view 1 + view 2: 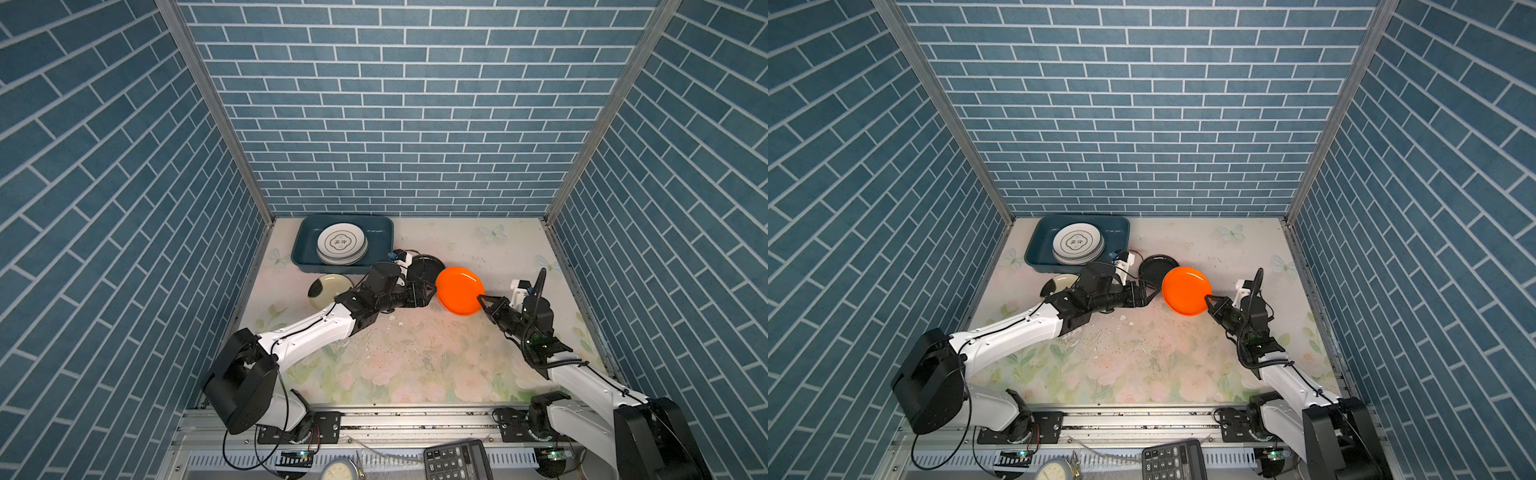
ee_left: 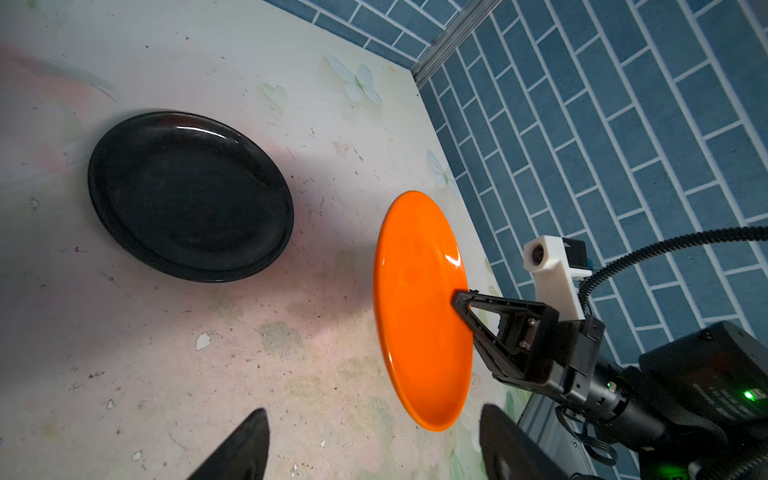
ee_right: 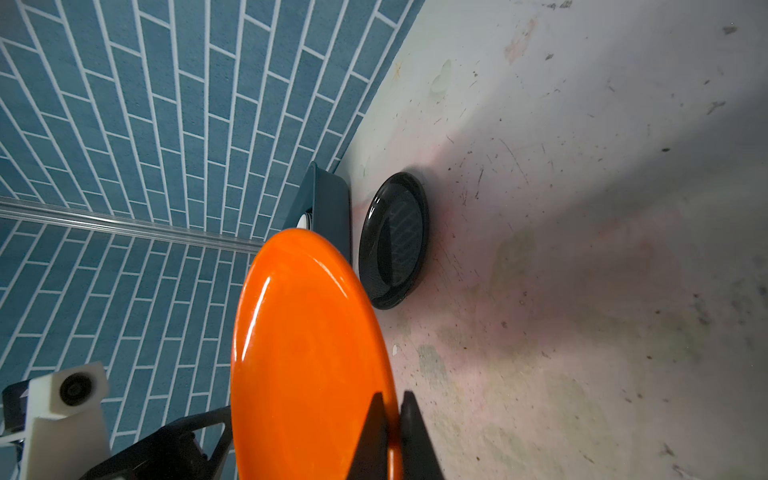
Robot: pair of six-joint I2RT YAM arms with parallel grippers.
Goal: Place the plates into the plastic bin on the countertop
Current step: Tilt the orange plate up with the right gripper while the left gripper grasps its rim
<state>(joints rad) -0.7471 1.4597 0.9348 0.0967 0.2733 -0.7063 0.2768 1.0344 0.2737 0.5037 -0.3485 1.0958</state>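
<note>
Pinching the rim: right gripper (image 1: 481,300) clamps orange plate (image 1: 459,291), tilted over the countertop (image 1: 415,357).
Left gripper (image 2: 374,419): fingers spread at the plate's opposite edge.
Open room: bare toward the right wall.
Plastic bin (image 1: 301,249): white plates (image 1: 340,243) stacked inside; black plate (image 1: 430,266) outside.

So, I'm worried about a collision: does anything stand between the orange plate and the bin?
Yes. The open left gripper sits between the orange plate, held by the right gripper, and the plastic bin; the black plate lies on the countertop there too.

Blue brick-pattern walls (image 1: 415,104) (pale grout), aluminium corner posts (image 1: 217,108).
</note>
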